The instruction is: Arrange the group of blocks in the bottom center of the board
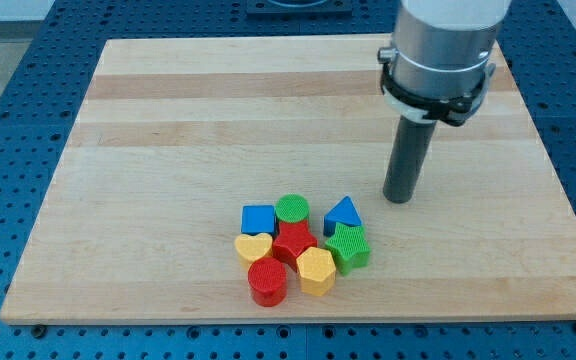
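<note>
Several blocks sit packed together at the bottom centre of the wooden board (168,120). A blue cube (258,219), a green cylinder (292,209) and a blue triangle (343,214) form the top row. A yellow heart (253,247), a red star (294,241) and a green star-like block (349,247) lie below them. A red cylinder (267,282) and a yellow hexagon (315,270) are lowest. My tip (399,197) rests on the board up and to the right of the blue triangle, a short gap away, touching no block.
The arm's grey body (440,50) hangs over the board's upper right. A blue perforated table (18,100) surrounds the board on all sides.
</note>
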You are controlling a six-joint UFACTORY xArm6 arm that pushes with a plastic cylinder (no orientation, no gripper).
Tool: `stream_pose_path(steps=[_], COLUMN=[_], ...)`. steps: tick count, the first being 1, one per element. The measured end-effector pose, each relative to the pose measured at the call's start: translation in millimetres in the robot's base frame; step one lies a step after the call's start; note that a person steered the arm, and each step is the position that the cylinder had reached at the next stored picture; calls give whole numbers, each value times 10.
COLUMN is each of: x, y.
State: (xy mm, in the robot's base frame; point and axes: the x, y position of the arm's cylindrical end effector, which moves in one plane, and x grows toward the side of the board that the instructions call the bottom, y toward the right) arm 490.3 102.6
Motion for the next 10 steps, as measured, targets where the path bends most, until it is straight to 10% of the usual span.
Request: stream_pose_path(steps=[10], x=[376], y=[-255])
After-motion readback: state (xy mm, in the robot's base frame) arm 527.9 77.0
